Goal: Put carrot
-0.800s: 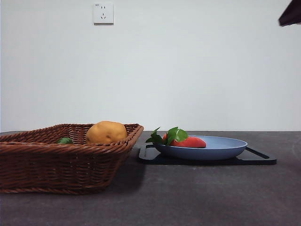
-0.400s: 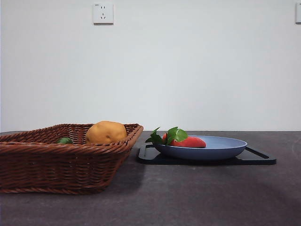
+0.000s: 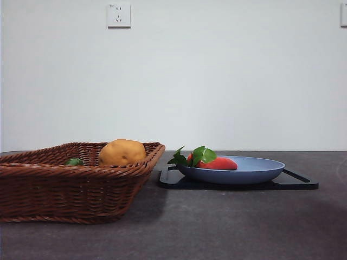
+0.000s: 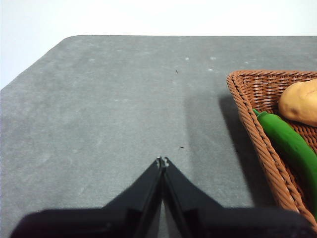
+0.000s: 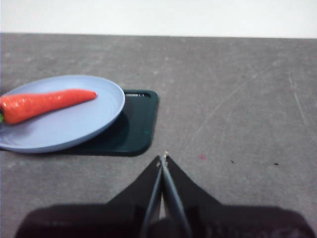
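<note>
The carrot [image 3: 216,163] is lying on its side in a shallow blue plate [image 3: 255,172], its red-orange body stretching across the dish and its green leaves [image 3: 194,156] hanging over the rim on the side facing the basket. The plate is sitting on a flat black tray [image 3: 297,183], which is resting on the dark grey surface [image 3: 227,227]. Just beside the tray, a brown wicker basket [image 3: 65,189] is standing on the same surface, holding a round orange-brown lump [image 3: 122,152] that is rising above its rim and a green item [image 3: 74,161] that is only peeking over the weave from the front; from the left wrist camera that green item [image 4: 292,148] is showing as a long, smooth green vegetable lying along the basket's wall next to the lump [image 4: 300,102]. The left tool [image 4: 162,160] is hovering over bare surface near the basket's outer edge, its two black jaws pressed together at the tips and gripping nothing. The right tool [image 5: 163,157] is hanging over bare surface near the corner of the tray [image 5: 133,124], apart from the plate [image 5: 74,126] and the carrot [image 5: 42,103], its jaws likewise meeting at the tips with nothing between them. Neither arm is showing in the front view. A white wall socket [image 3: 119,14] is sitting on the pale wall behind.
</note>
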Available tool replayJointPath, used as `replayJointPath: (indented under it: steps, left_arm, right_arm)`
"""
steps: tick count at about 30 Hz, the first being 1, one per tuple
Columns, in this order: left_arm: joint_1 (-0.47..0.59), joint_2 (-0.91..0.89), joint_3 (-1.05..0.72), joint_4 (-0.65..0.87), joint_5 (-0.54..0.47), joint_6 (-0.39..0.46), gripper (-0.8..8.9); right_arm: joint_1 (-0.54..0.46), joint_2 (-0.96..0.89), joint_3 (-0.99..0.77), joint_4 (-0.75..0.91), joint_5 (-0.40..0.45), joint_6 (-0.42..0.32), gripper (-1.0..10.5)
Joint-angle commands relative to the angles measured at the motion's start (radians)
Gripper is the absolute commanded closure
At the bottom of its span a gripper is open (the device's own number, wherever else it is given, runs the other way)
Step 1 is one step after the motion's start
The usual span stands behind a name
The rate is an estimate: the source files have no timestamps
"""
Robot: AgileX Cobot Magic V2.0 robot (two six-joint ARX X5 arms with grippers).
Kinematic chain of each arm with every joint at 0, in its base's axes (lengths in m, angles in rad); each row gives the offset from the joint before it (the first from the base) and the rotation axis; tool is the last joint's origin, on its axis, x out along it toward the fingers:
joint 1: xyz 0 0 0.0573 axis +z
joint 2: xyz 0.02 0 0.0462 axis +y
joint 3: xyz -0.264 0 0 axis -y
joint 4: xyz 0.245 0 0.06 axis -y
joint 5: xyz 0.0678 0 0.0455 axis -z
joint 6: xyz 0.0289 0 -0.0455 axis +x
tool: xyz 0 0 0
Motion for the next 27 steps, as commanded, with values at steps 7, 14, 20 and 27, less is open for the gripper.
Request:
replayJointPath:
  steps: [7,14,20,27]
  left_arm:
    - [0.003,-0.003,-0.011,0.005,0.000,-0.010,8.05]
    - [0.003,-0.003,-0.011,0.005,0.000,-0.010,8.05]
    - [0.003,-0.003,-0.011,0.006,0.000,-0.010,8.05]
    - [0.003,-0.003,-0.011,0.005,0.000,-0.010,8.05]
  right_arm:
    - [-0.021,-0.043,-0.006,-0.010,-0.067,0.079,9.4]
    - [-0.021,-0.039,-0.006,-0.008,-0.061,0.090,9.4]
    - [-0.021,-0.035,-0.006,-0.008,-0.061,0.090,9.4]
    - [-0.021,-0.035,-0.006,-0.008,-0.061,0.090,9.4]
